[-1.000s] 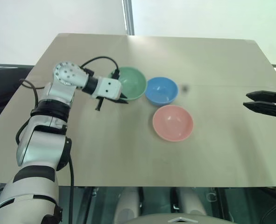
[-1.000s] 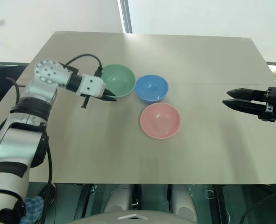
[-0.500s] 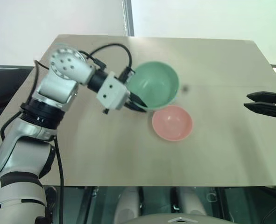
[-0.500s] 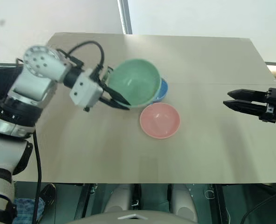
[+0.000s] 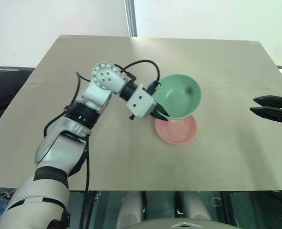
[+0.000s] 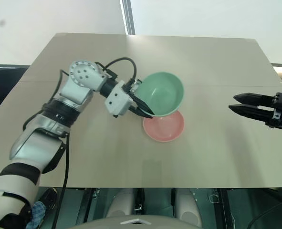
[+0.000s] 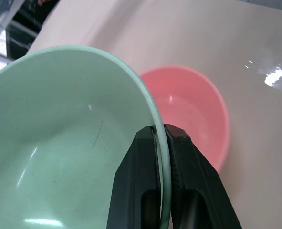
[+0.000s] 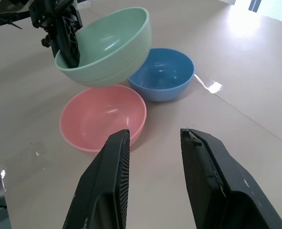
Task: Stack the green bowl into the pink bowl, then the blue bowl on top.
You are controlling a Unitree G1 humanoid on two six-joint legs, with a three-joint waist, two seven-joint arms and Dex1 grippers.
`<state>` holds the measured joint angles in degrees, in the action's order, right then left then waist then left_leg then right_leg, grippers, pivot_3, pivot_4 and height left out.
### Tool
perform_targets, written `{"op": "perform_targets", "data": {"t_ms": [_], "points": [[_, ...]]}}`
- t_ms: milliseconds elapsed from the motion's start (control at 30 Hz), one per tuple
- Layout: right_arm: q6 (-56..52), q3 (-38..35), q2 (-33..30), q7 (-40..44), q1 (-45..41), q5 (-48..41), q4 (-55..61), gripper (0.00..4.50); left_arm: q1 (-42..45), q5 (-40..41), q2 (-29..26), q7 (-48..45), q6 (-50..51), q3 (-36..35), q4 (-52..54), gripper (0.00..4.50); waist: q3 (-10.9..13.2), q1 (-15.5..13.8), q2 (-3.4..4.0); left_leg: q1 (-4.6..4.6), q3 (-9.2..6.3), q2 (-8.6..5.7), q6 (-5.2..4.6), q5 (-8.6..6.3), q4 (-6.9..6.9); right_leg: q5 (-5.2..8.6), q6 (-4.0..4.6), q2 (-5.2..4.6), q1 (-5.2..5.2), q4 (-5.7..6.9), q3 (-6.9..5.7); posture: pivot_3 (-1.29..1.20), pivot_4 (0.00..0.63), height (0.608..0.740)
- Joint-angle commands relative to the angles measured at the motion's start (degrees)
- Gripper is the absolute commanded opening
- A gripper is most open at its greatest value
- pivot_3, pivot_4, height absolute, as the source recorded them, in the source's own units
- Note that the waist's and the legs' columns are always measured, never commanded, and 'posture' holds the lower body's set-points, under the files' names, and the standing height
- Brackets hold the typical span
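Green bowl [image 5: 178,95] now off the table, pinched at the rim by left gripper [image 5: 161,113], carried rightward over pink bowl [image 5: 176,130].

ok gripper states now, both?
Left gripper: shut on the green bowl's rim, bowl in the air above the pink bowl.
Right gripper: open, holding nothing.

The green bowl [image 5: 178,95], smooth pale mint plastic, hangs tilted in the air, its rim pinched by the left gripper [image 7: 161,138], above the far edge of the pink bowl [image 5: 176,131]. The pink bowl, salmon and empty, sits upright on the table. The bright blue bowl [image 8: 162,74] stands upright and empty just behind it, partly under the lifted green one.
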<state>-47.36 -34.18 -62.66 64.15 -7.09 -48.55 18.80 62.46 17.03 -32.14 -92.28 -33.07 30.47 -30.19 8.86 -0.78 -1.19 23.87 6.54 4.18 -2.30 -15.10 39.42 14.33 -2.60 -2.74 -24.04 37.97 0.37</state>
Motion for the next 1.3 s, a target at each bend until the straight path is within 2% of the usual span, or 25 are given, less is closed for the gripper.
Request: {"op": "perform_targets", "data": {"t_ms": [33,100,367,467,533,567,600,633,700,767,800,900,1033,1167,1300], "points": [[0.26,-2.56,0.05,-0.75,-0.03,-1.25,1.54,1.91,1.89,0.77,1.95,-0.22,-1.39,1.32,0.2,0.05,0.0,0.18,0.0,0.0,0.0,0.0,0.0,0.0,-0.01,0.0,0.0,0.01,-0.01,0.0,0.01,0.0,0.15,0.74],[0.31,-2.76,-0.05,-0.9,0.06,-1.32,1.54,1.91,1.86,2.16,1.38,-0.22,-0.81,3.02,2.01,0.05,0.0,0.11,0.0,-0.04,-0.05,0.01,0.0,0.0,-0.01,0.0,0.0,0.03,0.0,0.03,0.03,0.0,0.15,0.74],[0.57,-3.78,-0.05,-1.21,1.43,-1.62,1.93,1.91,2.28,6.69,-7.1,-0.22,1.85,9.78,6.99,0.05,0.0,0.06,0.01,-0.04,-0.33,0.01,-0.01,0.0,-0.02,0.0,0.0,0.03,0.0,0.03,0.05,0.0,0.15,0.74],[0.88,-3.6,-0.11,-1.37,1.39,-1.66,1.9,1.91,2.01,7.36,-8.17,-0.22,2.51,10.99,6.87,0.05,0.0,-0.05,0.0,-0.05,-0.33,0.0,-0.01,-0.01,0.0,0.0,0.0,0.03,0.01,0.03,0.06,0.0,0.15,0.74],[0.86,-3.4,-0.19,-1.53,0.93,-1.93,1.87,1.91,1.51,7.33,-7.02,-0.22,2.57,10.0,6.15,0.89,0.0,-0.19,0.0,-0.02,-0.36,0.0,-0.01,-0.01,0.02,0.0,0.0,0.02,0.01,0.02,0.01,0.0,0.15,0.74],[0.87,-3.37,-0.24,-1.55,0.88,-1.96,1.9,1.91,1.34,7.5,-6.76,-0.22,2.6,9.76,6.19,1.13,0.0,-0.18,0.0,-0.01,-0.36,0.0,-0.01,-0.01,0.02,0.0,0.0,0.02,0.02,0.01,0.0,0.0,0.15,0.74],[0.84,-3.4,-0.25,-1.59,0.88,-2.02,1.93,1.91,0.92,7.35,-5.38,-0.22,1.96,8.08,5.69,1.58,0.0,-0.13,0.0,-0.01,-0.36,-0.01,-0.01,-0.01,0.02,0.0,0.0,0.02,0.02,0.01,0.0,0.0,0.15,0.74],[0.83,-3.45,-0.24,-1.64,0.93,-2.07,1.98,1.91,0.57,7.26,-4.16,-0.22,1.66,6.57,5.27,2.25,0.0,-0.13,0.0,-0.01,-0.36,-0.01,-0.01,-0.01,0.02,0.0,0.0,0.02,0.02,0.01,0.01,0.0,0.15,0.74],[0.82,-3.48,-0.24,-1.71,1.05,-2.11,2.05,1.91,-0.04,7.26,-1.17,0.05,1.31,2.9,3.99,2.67,0.0,-0.1,0.0,0.0,-0.36,-0.01,-0.01,-0.01,0.02,0.0,0.0,0.02,0.01,0.01,0.01,0.0,0.15,0.74],[0.77,-3.43,-0.33,-1.74,1.06,-2.17,2.0,1.91,-0.44,6.51,0.3,-0.12,1.08,0.62,3.38,3.61,0.01,-0.04,-0.01,0.01,-0.35,-0.01,-0.01,0.0,0.02,0.0,0.0,0.02,0.01,0.01,-0.02,0.0,0.15,0.74],[0.74,-3.41,-0.38,-1.72,1.07,-2.21,1.97,1.91,-0.47,6.28,0.47,-0.2,1.28,-0.02,3.3,3.91,0.01,-0.01,0.0,0.0,-0.36,-0.01,-0.01,0.0,0.02,0.0,0.0,0.02,0.02,0.01,-0.01,0.0,0.15,0.74],[0.71,-3.27,-0.56,-1.61,1.01,-2.18,1.82,1.91,0.54,5.49,0.8,-0.22,1.51,-2.18,2.32,3.91,0.0,0.2,0.01,-0.05,-0.38,0.0,-0.01,0.0,0.01,0.0,0.0,0.06,0.01,0.02,0.06,0.0,0.15,0.74],[0.64,-2.64,-0.87,-1.49,0.38,-2.31,1.42,1.91,4.21,5.14,1.1,0.81,6.65,-8.13,-0.78,3.91,0.01,0.03,-0.01,-0.03,-0.41,0.0,-0.01,-0.01,0.02,0.0,0.0,0.06,0.02,0.03,0.02,0.0,0.15,0.74],[0.76,-2.01,-1.17,-1.17,-0.32,-2.13,0.71,1.91,5.21,2.28,-1.97,-0.02,6.82,-11.48,-4.43,3.91,0.0,0.08,0.01,-0.01,-0.43,-0.01,-0.01,-0.01,0.01,0.0,0.0,0.06,0.02,0.0,0.01,0.0,0.15,0.74],[1.37,-0.75,-1.38,-0.61,-1.31,-1.5,-0.37,1.91,5.44,-1.24,-5.99,-0.22,3.71,-11.25,-8.88,3.91,0.01,0.15,0.01,-0.05,-0.4,-0.01,-0.01,0.0,-0.05,0.0,0.0,0.08,0.0,0.01,0.0,0.0,0.15,0.74]]}}
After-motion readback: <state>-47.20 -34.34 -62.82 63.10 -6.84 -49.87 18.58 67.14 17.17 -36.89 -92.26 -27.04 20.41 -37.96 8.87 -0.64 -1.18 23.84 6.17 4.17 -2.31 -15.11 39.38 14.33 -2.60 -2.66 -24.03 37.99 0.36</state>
